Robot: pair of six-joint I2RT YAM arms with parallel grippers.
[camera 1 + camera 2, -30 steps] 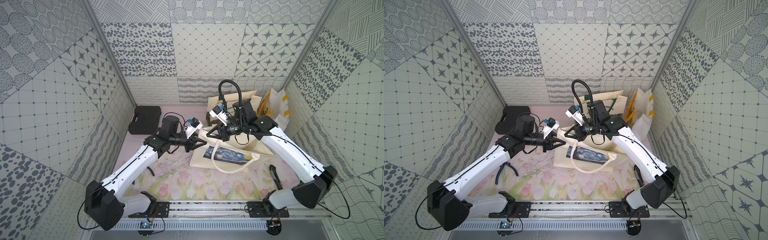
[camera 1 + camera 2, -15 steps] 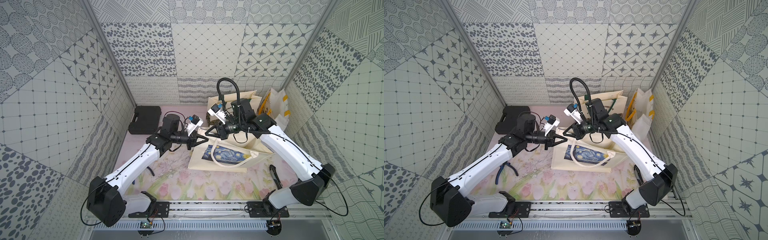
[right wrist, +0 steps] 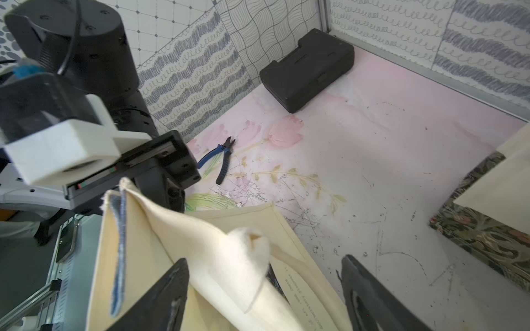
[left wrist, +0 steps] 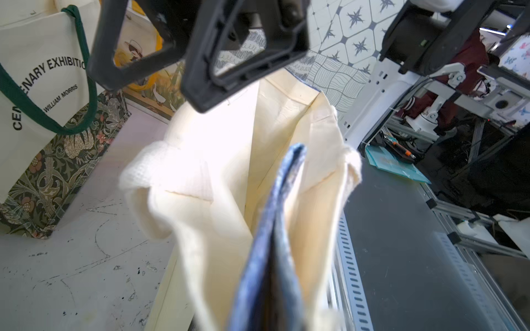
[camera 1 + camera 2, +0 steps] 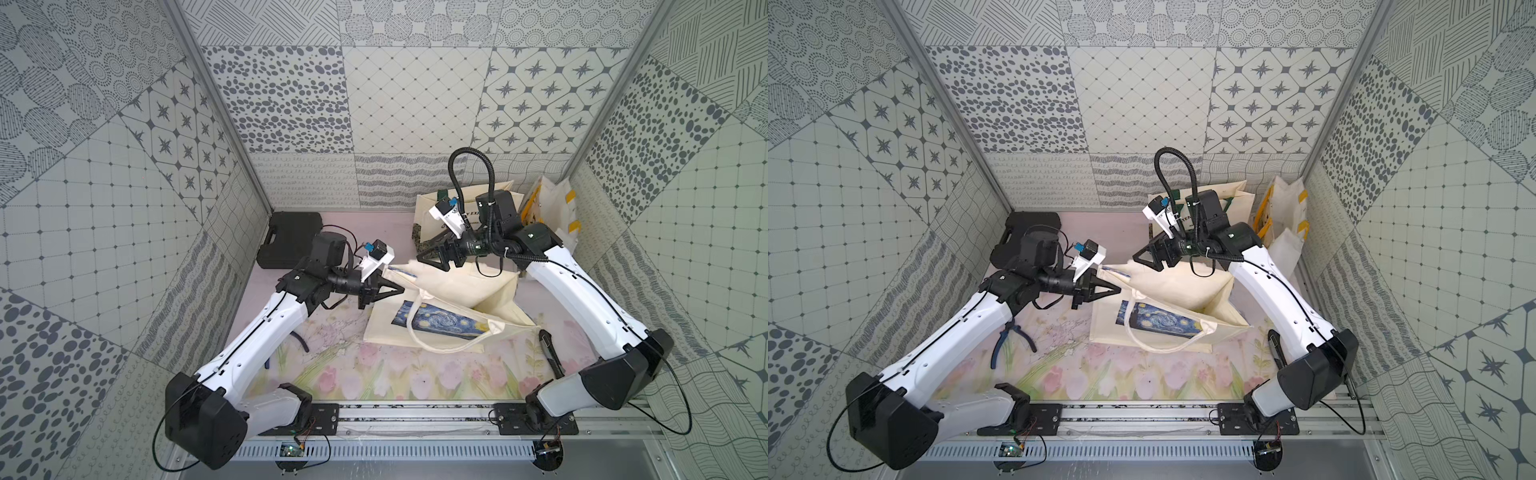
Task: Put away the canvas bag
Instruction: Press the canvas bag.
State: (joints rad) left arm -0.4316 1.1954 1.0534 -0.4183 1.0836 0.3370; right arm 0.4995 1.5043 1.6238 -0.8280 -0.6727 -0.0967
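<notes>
**Canvas bag changes hands: right fingers released, left fingers clenched on its edge.**

Within the last second the left fingers [image 5: 392,289] closed on the folded, blue-printed edge of the canvas bag [image 5: 457,286]. The right fingers [image 5: 436,258] then sprang apart, and a raised fold of cloth now lies loose between them, unpinched. The bag sits mid-surface [image 5: 374,378], its lower part flat with the starry print up and its upper flap lifted toward the left fingers. Judgement: the left arm alone now controls the bag, and putting away is not yet done. Not verifiable: in the left wrist view cloth crowds the lens and hides the pinch itself. The right arm partly masks the lettered tote [image 4: 43,71] standing at the rear. A dark slim item beside the right arm's base cannot be identified.
</notes>
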